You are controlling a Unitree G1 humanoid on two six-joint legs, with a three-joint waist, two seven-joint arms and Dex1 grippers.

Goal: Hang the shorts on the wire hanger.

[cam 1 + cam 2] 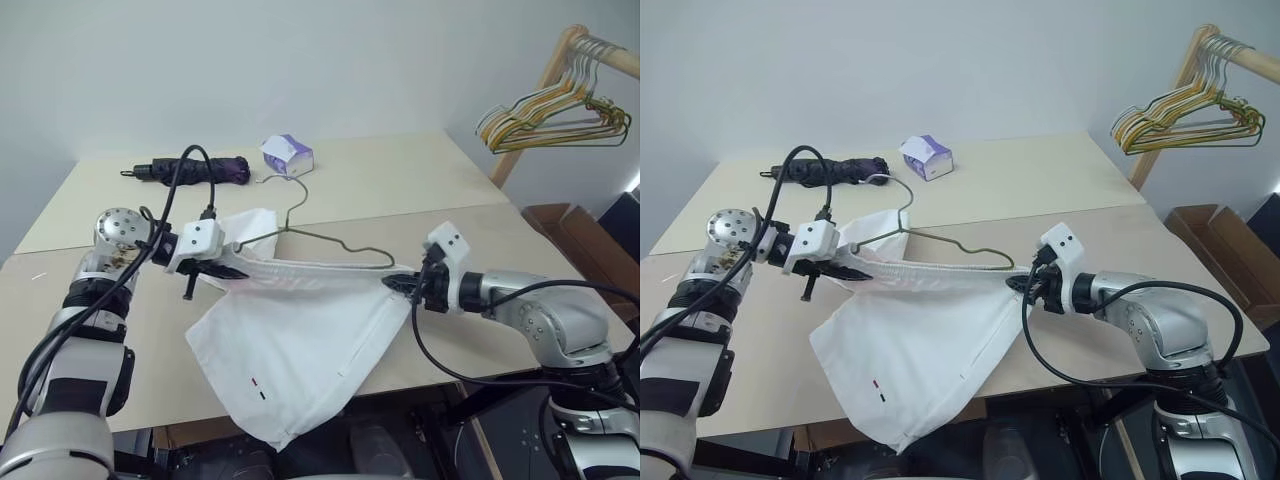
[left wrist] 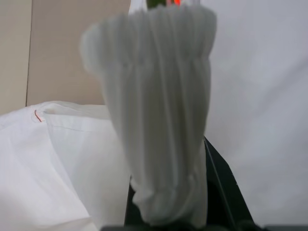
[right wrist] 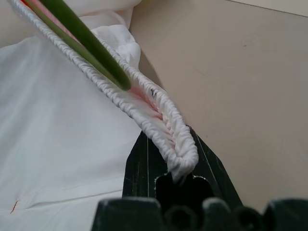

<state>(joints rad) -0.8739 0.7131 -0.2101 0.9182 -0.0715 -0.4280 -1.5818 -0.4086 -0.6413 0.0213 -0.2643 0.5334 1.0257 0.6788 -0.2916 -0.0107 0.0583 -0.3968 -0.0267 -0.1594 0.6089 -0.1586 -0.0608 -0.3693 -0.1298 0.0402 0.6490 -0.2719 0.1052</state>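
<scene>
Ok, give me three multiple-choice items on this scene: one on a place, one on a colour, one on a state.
1. Where is the tissue box?
A. on the far part of the table, beside the folded umbrella
B. on the floor
C. under the shorts

2. What colour are the shorts?
A. blue
B. white
C. black

3. How are the shorts held?
A. lying loose
B. by one end effector
C. waistband stretched between the left end effector and the right end effector

Answers: 1 A, it sits near the table's back edge. 2 B, the cloth is plainly white. 3 C, each wrist view shows fingers shut on elastic, with the wire hanger along it.
</scene>
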